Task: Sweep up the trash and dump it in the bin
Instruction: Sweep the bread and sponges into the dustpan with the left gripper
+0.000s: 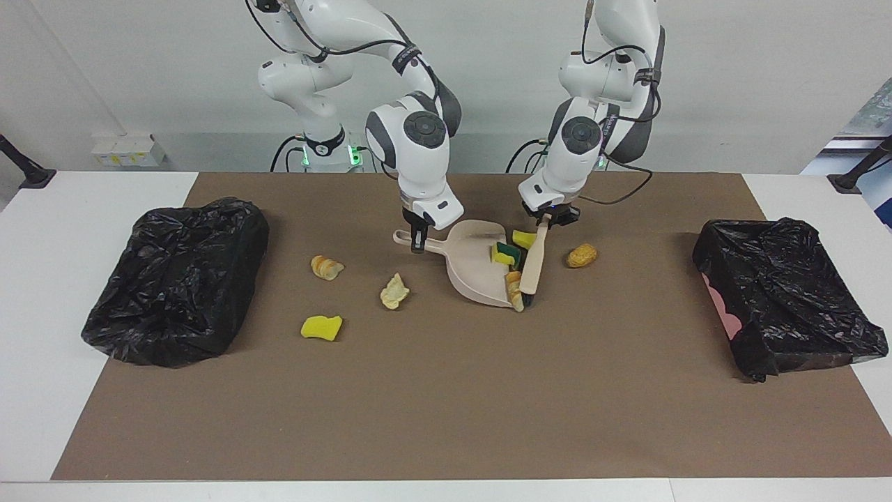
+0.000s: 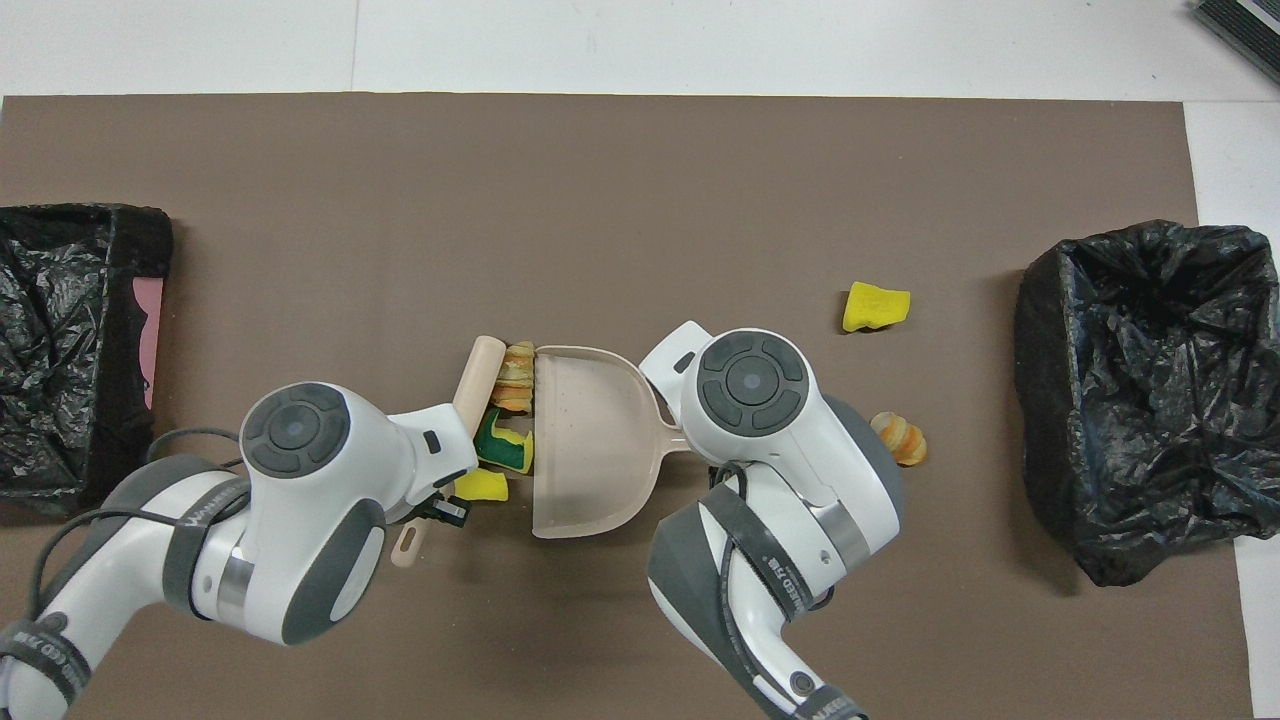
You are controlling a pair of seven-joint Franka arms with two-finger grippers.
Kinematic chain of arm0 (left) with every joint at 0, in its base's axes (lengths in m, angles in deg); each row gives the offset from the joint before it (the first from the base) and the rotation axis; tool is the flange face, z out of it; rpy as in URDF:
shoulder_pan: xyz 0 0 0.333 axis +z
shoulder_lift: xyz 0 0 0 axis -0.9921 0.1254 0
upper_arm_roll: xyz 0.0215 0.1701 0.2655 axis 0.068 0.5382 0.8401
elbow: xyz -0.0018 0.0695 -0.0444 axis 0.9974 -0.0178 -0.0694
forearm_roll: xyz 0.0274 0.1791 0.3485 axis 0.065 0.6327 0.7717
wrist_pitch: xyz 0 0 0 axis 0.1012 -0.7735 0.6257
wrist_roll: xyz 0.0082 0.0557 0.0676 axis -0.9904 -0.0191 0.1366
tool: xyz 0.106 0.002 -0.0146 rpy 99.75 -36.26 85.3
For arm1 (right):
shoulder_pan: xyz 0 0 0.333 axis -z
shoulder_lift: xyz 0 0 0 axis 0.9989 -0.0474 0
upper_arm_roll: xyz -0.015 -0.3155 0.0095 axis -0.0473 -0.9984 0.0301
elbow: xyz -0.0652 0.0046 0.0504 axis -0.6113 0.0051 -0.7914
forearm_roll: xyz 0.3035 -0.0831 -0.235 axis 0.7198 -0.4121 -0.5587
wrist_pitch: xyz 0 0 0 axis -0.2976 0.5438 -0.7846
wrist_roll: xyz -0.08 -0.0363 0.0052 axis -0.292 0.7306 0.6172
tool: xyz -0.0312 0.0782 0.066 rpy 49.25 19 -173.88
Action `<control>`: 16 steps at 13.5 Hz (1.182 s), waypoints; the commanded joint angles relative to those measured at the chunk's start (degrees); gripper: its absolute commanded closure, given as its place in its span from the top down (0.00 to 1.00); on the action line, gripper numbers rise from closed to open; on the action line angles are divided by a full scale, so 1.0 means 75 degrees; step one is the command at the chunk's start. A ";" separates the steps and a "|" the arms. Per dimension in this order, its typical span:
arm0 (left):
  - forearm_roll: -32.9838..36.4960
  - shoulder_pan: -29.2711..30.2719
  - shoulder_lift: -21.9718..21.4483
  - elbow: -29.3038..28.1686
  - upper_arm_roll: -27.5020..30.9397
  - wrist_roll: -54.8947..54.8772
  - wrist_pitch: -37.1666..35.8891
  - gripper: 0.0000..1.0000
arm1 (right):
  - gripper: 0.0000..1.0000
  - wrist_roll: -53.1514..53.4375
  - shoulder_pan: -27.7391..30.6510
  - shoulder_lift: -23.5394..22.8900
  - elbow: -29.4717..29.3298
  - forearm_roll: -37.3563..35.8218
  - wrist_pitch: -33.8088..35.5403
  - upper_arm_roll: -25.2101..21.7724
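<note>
My right gripper is shut on the handle of the beige dustpan, which rests on the mat. My left gripper is shut on the brush, which lies along the pan's open mouth. Pressed between brush and pan lip are a green-yellow sponge, a yellow sponge and a bread slice. A brown bun lies loose toward the left arm's end. A croissant, a bread piece and a yellow sponge lie toward the right arm's end.
Two bins lined with black bags stand at the ends of the brown mat, one at the right arm's end, the other at the left arm's end. In the overhead view the arms hide the bun and the bread piece.
</note>
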 commanded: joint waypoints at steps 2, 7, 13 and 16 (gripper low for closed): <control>-0.0995 -0.0730 -0.0245 0.0004 0.0109 0.1130 -0.0191 0.00 | 0.00 -0.0125 0.0035 -0.0025 0.0034 -0.0093 -0.0177 0.0016; -0.1361 -0.0814 -0.0303 0.0707 0.0156 0.2621 -0.0564 0.00 | 0.00 -0.0148 0.0047 -0.0025 0.0023 -0.0104 -0.0165 0.0016; -0.0450 0.0192 -0.0865 0.0593 0.0191 0.4112 -0.1912 0.00 | 0.00 -0.0218 0.0070 -0.0037 -0.0012 -0.0163 -0.0071 0.0016; 0.0091 0.0965 -0.1053 0.0242 0.0191 0.4159 -0.1937 0.00 | 0.00 -0.0136 0.0012 -0.0025 -0.0036 -0.0163 -0.0036 0.0016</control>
